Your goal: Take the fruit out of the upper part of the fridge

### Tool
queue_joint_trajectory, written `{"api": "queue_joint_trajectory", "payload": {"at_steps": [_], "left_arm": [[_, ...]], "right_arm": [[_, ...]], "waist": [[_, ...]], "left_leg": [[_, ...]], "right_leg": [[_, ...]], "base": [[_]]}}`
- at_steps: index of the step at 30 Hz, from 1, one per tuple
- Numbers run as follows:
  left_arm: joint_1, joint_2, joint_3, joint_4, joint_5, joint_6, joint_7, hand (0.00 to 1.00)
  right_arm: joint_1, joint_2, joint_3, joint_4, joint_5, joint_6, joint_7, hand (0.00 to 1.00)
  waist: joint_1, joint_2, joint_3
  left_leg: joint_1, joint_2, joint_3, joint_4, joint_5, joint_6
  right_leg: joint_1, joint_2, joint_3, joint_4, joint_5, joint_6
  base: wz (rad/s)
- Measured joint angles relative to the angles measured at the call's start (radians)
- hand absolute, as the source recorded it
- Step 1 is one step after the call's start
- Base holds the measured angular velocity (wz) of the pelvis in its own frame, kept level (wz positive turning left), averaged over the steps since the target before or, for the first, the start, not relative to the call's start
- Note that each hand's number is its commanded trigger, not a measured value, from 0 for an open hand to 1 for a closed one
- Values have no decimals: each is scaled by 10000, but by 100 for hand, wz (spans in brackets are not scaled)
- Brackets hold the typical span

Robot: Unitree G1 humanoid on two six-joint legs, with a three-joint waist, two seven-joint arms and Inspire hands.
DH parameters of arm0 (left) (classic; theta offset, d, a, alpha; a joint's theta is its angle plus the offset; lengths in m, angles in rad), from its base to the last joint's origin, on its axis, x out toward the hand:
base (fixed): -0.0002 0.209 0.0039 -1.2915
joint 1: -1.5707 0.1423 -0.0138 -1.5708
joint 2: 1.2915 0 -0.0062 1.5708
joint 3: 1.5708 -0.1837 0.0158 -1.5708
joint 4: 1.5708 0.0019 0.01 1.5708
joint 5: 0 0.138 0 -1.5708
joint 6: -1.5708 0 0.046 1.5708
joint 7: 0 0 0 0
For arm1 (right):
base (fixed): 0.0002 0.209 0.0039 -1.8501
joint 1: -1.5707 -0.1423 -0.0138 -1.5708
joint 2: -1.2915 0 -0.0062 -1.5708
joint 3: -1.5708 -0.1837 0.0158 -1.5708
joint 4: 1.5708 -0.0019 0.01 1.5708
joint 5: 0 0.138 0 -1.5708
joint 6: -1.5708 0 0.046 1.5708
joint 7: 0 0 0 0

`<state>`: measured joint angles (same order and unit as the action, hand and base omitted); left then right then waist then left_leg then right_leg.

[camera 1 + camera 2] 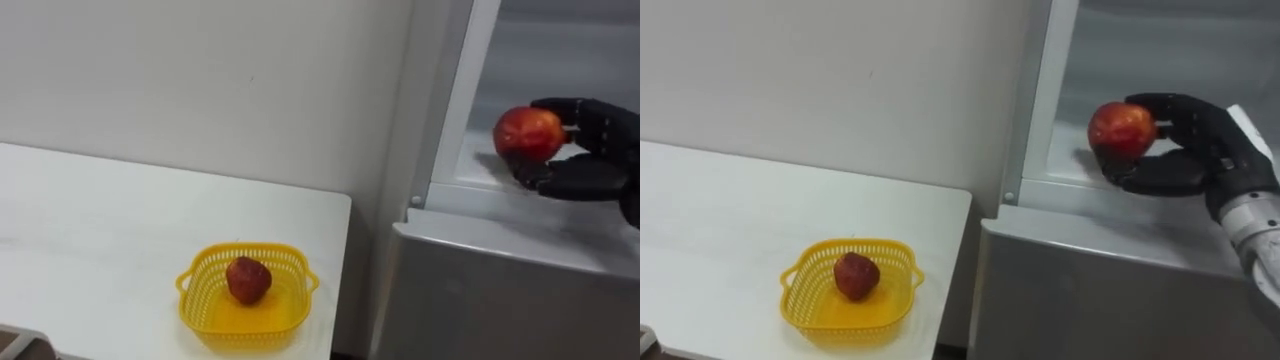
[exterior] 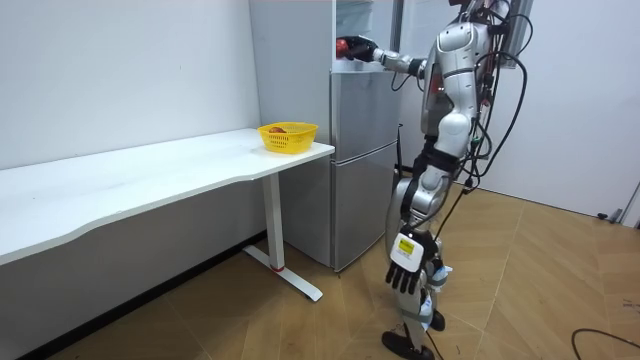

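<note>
A red apple (image 1: pixel 527 133) sits in my right hand (image 1: pixel 590 165), whose fingers and thumb curl round it from the right. Hand and apple hover just over the sill of the open upper fridge compartment (image 1: pixel 470 190), at its front edge. In the room view I stand in front of the fridge (image 2: pixel 360 170) with the right arm stretched out to its top part. A yellow basket (image 1: pixel 190 285) stands on the white table (image 1: pixel 100 230) near its right end, with another red fruit (image 1: pixel 248 279) in it. My left hand (image 2: pixel 405 265) hangs at my side, fingers relaxed.
The grey lower fridge door (image 1: pixel 480 300) is closed, right beside the table's end. A white wall (image 1: pixel 250 80) runs behind the table. The table stretches far to the left of the basket.
</note>
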<state>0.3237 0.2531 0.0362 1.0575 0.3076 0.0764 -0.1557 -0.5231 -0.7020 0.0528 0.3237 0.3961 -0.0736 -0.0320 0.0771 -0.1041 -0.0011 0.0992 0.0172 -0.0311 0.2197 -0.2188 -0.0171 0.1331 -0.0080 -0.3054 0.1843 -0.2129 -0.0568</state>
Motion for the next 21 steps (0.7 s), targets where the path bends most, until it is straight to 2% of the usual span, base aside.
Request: {"api": "queue_joint_trajectory", "payload": {"at_steps": [5, 7, 9, 13, 18, 21], "left_arm": [[31, -88, -6, -1, -23, -18, 0, 0], [88, -102, -6, 1, -41, -34, 19, 0], [83, -102, -6, 14, -127, -73, 141, 0], [84, -112, -9, 12, -210, -193, 182, 0], [89, -122, -7, 5, -208, -238, 135, 0], [84, -123, -7, 4, -209, -409, 133, 0]], "right_arm": [[184, 387, -358, -1645, -40, 79, -203, 100], [483, 541, -685, -2641, -44, 75, -246, 100], [682, 549, -770, -3280, -43, 11, -334, 100], [1074, 551, -770, -4316, -146, -19, -459, 100], [1112, 555, -779, -5158, -470, -19, -459, 100], [1111, 557, -776, -5721, -1024, -255, -365, 100]], "waist": [[-109, 176, 20], [-197, 267, -28], [-197, 297, -36], [-195, 263, -7], [-210, 225, 5], [-199, 209, 16]], "left_leg": [[-20, 10, 165, 20, 0, -1], [1, 9, 206, 4, 0, 0], [21, 11, 212, -4, 0, -1], [328, 29, 294, -157, 0, 0], [361, 29, 396, -163, -1, 1], [354, 28, 396, -167, -1, 1]], "right_leg": [[-11, -9, 11, 10, -1, 1], [-29, -16, 39, 19, -4, 7], [-31, -14, 49, 20, -4, 7], [101, 11, 196, 6, -19, 12], [75, 15, 318, 33, -17, 18], [73, 17, 336, 33, -19, 19]], "base": [[1], [-5], [-5], [-10], [-6], [0]]}}
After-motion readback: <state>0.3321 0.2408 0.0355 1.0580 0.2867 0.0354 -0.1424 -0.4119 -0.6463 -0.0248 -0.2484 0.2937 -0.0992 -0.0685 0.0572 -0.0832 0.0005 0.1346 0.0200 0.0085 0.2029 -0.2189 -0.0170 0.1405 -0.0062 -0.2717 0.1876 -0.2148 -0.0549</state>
